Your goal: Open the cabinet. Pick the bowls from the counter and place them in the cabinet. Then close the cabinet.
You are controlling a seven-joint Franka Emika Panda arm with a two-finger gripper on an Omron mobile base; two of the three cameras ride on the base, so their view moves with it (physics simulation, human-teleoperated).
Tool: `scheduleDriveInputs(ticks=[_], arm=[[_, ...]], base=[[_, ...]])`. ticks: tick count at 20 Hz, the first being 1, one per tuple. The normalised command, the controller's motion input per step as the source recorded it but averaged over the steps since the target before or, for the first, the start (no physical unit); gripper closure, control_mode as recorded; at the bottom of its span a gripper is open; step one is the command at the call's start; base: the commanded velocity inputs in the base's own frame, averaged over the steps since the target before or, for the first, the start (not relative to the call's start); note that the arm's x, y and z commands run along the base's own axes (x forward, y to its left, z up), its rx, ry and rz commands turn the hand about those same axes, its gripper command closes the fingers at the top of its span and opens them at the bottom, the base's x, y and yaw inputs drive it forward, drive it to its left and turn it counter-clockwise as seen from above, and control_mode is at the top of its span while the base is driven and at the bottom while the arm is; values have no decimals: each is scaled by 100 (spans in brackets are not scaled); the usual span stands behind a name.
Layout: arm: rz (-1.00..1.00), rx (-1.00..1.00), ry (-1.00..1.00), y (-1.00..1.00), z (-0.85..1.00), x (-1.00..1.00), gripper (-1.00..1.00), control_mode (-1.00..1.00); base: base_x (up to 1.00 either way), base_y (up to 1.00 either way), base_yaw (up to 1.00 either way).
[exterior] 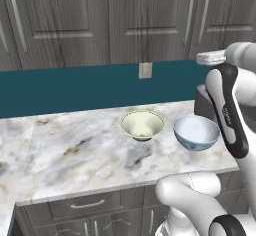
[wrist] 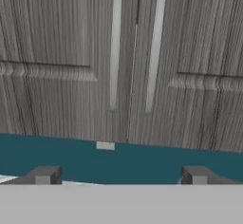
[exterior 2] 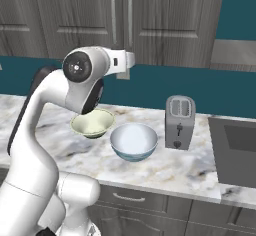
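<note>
Wide-open gripper (wrist: 120, 174) faces the shut cabinet (wrist: 71, 52); best to centre on one handle (wrist: 115, 47), close firmly, then pull outward, clear of bowls (exterior: 143, 125) on the worktop (exterior: 65, 155).

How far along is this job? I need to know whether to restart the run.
Nothing looks done: the cabinet doors are shut, and the cream-green bowl and blue-patterned bowl sit on the counter. In hand: the open, empty gripper faces the door handles. Left: opening, placing both bowls, closing.
</note>
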Motion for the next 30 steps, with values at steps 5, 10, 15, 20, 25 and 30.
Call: scheduleDriveInputs(ticks=[5,10,15,20,25,30], arm=[[0,-1,-26,-27,29,0,-100,-100],[0,0,-29,-23,27,0,-100,-100],[0,0,-27,-16,23,0,-100,-100],[0,0,-5,-3,10,4,-100,-100],[0,0,0,0,0,25,-100,-100],[0,0,4,0,0,41,-100,-100]], base=[[0,0,0],[0,0,0],[0,0,0],[0,0,0],[0,0,0],[0,0,0]])
